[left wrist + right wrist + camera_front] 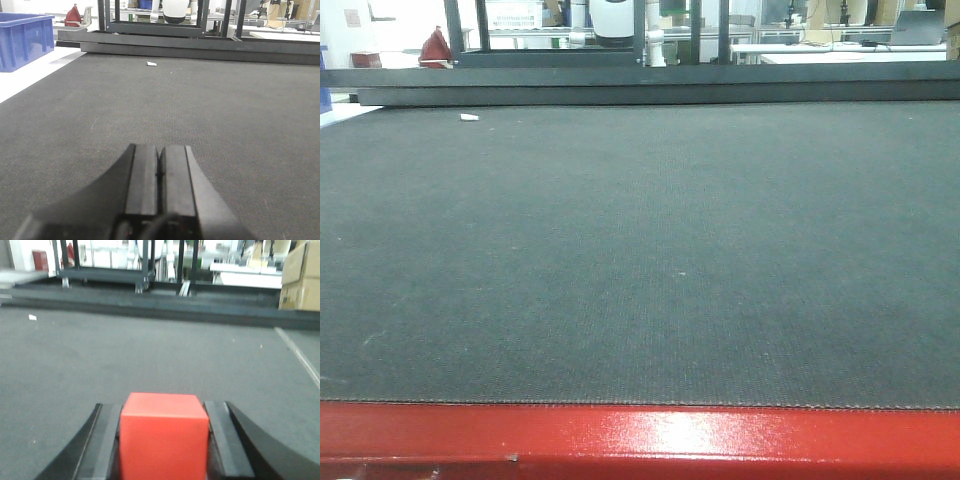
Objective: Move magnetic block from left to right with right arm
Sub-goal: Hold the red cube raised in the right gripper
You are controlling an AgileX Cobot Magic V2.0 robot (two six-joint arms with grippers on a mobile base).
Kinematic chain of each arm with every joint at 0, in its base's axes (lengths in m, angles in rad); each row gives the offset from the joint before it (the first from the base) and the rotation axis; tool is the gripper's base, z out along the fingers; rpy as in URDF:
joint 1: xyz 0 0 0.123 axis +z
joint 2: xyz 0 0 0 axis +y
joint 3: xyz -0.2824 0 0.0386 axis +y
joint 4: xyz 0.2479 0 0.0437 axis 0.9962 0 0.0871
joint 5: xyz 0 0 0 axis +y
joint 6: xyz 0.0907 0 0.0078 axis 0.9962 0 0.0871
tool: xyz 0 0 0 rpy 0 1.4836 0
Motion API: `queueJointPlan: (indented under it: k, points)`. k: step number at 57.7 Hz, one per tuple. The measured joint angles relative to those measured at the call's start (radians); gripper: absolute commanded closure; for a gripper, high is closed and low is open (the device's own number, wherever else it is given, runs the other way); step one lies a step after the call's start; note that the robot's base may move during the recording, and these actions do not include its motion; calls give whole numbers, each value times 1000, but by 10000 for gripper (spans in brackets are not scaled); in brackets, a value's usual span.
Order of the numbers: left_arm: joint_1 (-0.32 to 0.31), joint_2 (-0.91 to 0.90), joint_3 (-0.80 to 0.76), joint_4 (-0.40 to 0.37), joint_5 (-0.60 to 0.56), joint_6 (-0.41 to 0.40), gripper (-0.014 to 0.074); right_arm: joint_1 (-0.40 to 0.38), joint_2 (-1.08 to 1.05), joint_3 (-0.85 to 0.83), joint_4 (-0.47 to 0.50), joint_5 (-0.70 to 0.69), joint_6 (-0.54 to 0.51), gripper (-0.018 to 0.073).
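Note:
In the right wrist view the magnetic block, a plain bright-red cube, fills the space between the two dark fingers of my right gripper. Both pads lie against the cube's sides, so that gripper is shut on it, high over the dark grey mat. In the left wrist view my left gripper has its pads pressed together with nothing between them, also well above the mat. The front view shows only the mat, with no arm and no cube in it.
A blue bin stands off the mat's far left. A small white scrap lies near the far edge, before a black metal frame. Brown cardboard boxes stand at the far right. The table's red front edge runs along the near side.

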Motion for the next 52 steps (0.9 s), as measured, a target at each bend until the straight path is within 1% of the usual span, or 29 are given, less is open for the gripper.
queueJointPlan:
  k: [52]
  points:
    - [0,0,0,0,0,0,722,0,-3,0,0,12,0,336]
